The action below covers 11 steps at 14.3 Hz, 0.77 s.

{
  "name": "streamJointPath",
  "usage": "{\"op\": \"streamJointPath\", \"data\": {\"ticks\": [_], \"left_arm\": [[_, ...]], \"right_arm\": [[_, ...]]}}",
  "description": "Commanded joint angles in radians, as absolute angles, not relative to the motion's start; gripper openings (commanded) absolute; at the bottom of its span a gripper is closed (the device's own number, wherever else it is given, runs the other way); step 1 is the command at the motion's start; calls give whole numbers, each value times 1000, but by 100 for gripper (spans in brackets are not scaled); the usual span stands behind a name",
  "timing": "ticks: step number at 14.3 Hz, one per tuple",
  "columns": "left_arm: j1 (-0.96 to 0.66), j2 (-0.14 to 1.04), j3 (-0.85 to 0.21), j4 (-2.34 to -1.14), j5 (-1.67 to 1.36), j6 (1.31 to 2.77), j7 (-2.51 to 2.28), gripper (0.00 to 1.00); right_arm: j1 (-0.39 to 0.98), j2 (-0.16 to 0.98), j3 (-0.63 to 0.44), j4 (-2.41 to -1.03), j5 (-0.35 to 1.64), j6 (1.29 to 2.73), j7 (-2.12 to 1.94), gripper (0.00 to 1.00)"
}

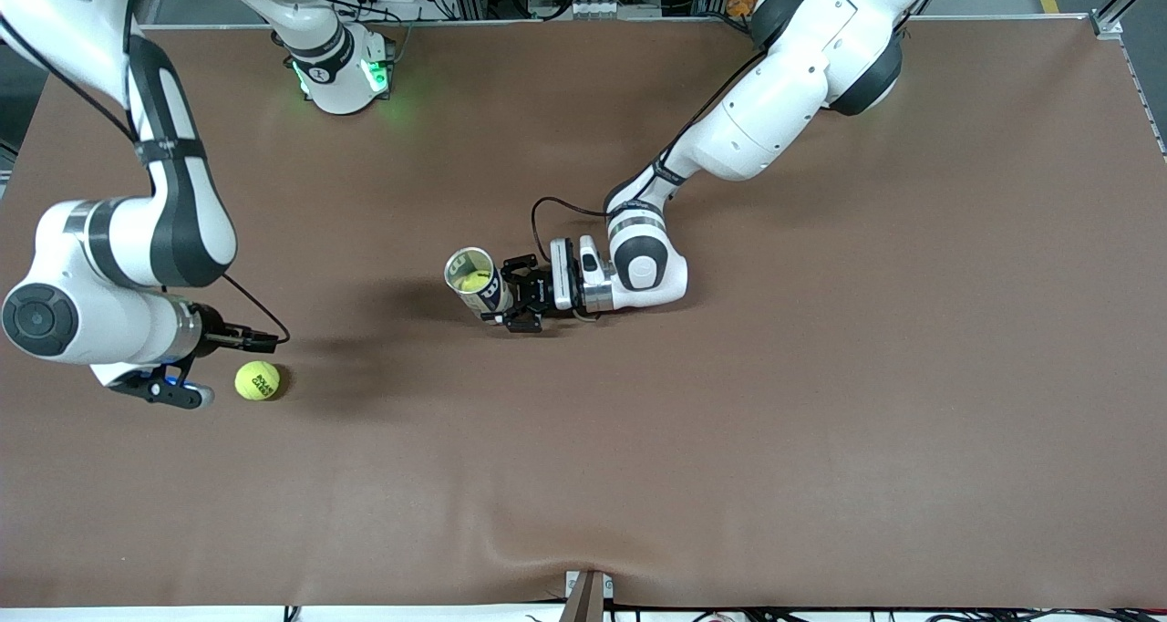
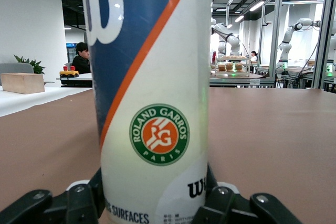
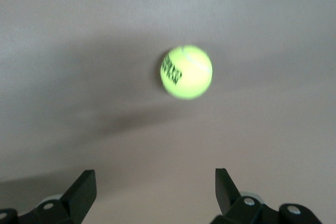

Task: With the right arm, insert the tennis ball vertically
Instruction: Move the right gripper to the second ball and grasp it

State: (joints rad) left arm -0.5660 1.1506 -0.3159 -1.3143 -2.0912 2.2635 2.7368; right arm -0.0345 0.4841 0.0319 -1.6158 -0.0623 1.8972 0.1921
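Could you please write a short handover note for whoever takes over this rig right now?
Left tool: shut on the Wilson ball can, holding it upright mid-table; one ball already shows inside.
Right tool: open, empty, raised beside the loose tennis ball, which lies on the table toward the right arm's end, nearer the front camera than the can.
Done: can steadied.
Left: grasp the loose ball, carry it over the can, drop it in from above.

A robotics lab is shown. Further white robot arms are seen mounted at other benches, aluminium framing and ceiling strip lights are visible, and a seated person is seen past the brown-covered desk.
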Motion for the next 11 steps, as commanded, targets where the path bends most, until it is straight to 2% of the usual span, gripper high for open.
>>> {"op": "streamJointPath", "data": {"ticks": [1, 4, 8, 11], "left_arm": [[-571, 1167, -304, -1307, -2123, 2272, 2852, 71], [-571, 1167, -304, -1307, -2128, 2272, 2852, 71], [-571, 1169, -304, -1307, -2126, 2272, 2852, 71], [-571, 1169, -304, -1307, -2128, 2272, 2852, 71]], "right_arm": [[-90, 566, 55, -1583, -81, 1954, 73, 100], [-165, 672, 57, -1487, -63, 1954, -79, 100], [-175, 684, 55, -1482, 35, 1957, -86, 100], [-176, 703, 55, -1497, 69, 2015, -83, 100]]}}
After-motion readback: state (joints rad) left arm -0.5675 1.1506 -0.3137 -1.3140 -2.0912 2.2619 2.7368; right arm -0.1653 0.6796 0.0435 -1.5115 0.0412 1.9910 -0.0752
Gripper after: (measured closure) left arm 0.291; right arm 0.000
